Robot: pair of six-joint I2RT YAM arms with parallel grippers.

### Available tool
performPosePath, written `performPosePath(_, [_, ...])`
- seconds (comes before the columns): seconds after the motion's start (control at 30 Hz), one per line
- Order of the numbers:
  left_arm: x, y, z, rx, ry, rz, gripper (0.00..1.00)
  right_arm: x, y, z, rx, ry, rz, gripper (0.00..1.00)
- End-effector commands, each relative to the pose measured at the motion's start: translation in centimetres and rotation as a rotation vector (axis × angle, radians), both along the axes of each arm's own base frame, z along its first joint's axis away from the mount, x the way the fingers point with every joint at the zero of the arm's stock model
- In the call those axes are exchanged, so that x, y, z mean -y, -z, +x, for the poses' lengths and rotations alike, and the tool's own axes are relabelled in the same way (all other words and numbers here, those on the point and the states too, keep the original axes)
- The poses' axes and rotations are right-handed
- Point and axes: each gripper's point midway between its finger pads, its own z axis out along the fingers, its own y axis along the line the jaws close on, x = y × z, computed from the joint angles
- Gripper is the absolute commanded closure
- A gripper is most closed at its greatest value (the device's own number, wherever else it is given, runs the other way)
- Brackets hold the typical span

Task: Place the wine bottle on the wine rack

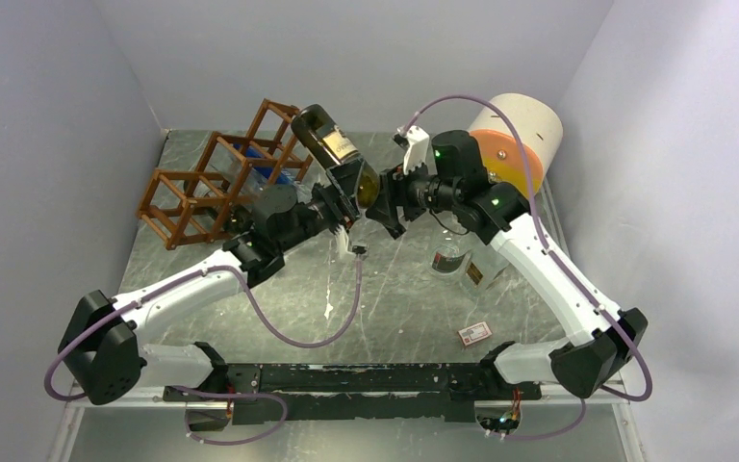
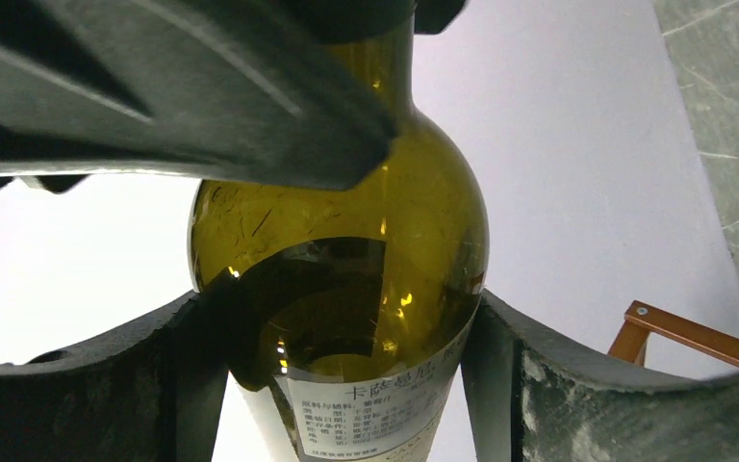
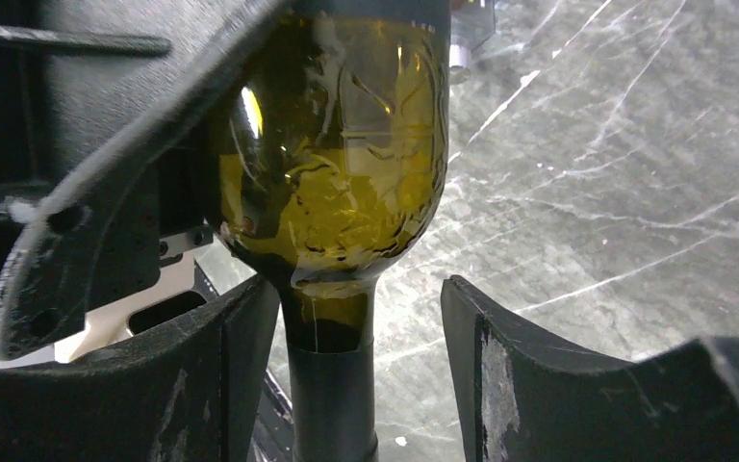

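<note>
top external: the dark green glass wine bottle with a white paper label (image 1: 339, 146) hangs tilted in the air, base up and away, neck down between the two claws. the left claw (image 1: 346, 194) is clamped on its body. the right claw (image 1: 388, 204) faces it at the neck. the reddish-brown wooden lattice wine rack (image 1: 214, 178) stands just left of the left claw, its top cells near the bottle's base. grey marbled tabletop (image 1: 394, 298) lies open under both claws; walls close in on either side.

left wrist: the left claw (image 2: 342, 318) presses both flanks of the wine bottle (image 2: 346, 241) at the label's top. smooth, stiff glass, probably heavy and breakable; a side grip there could slide. one bar of the wine rack (image 2: 693, 332) shows right of the claw.

right wrist: the right claw (image 3: 356, 318) straddles the neck half-wide, with a gap on one side, so it is not gripping. the neck looks better for steering than for carrying.
</note>
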Motion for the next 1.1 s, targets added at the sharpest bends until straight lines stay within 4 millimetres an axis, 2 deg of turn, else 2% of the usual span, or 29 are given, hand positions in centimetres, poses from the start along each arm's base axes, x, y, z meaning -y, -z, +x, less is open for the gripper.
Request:
performPosePath(0.0, [-0.1,-7.9,-1.5,0.222,0.028,-0.134,0.93,-0.7,0.8,-0.2,-0.017,-0.006,0.007,0.35])
performPosePath(0.17, [0.1,-7.7,-1.0,0.2,0.015,-0.135,0.93,-1.1,2.5,0.1,-0.039,0.02,-0.002,0.4])
performPosePath(0.37, [0.2,-7.2,-0.1,0.137,-0.03,-0.143,0.93,-1.7,3.1,0.7,-0.037,0.054,0.01,0.57])
performPosePath(0.43, [0.1,-7.0,-0.1,0.123,-0.036,-0.153,0.92,-1.7,3.1,1.0,-0.028,0.065,0.015,0.64])
performPosePath(0.63, [0.2,-6.7,-0.5,0.083,-0.028,-0.172,0.86,-1.8,2.9,1.6,-0.012,0.087,0.019,1.0])
performPosePath(0.7, [0.2,-6.7,-0.7,0.065,-0.022,-0.181,0.81,-1.6,2.7,1.8,-0.002,0.098,0.022,1.0])
performPosePath(0.77, [0.0,-6.8,-0.9,0.049,-0.017,-0.201,0.71,-1.5,2.3,1.9,0.013,0.111,0.03,1.0])
performPosePath(0.83, [0.0,-7.0,-1.3,0.02,0.008,-0.256,0.46,-1.3,1.8,2.1,0.036,0.13,0.044,1.0])
performPosePath(0.9, [0.0,-7.1,-1.7,0.002,0.036,-0.302,0.29,-1.1,1.0,2.4,0.063,0.151,0.062,1.0])
performPosePath(0.93, [-0.1,-6.8,-1.9,-0.002,0.042,-0.307,0.11,-0.9,0.6,2.5,0.078,0.163,0.071,1.0])
performPosePath(0.97, [-0.1,-6.4,-2.0,-0.005,0.045,-0.305,0.01,-0.7,0.2,2.7,0.093,0.181,0.083,1.0])
performPosePath(1.07, [-0.2,-5.2,-2.1,-0.004,0.045,-0.299,0.01,0.1,-1.2,3.1,0.139,0.233,0.107,1.0])
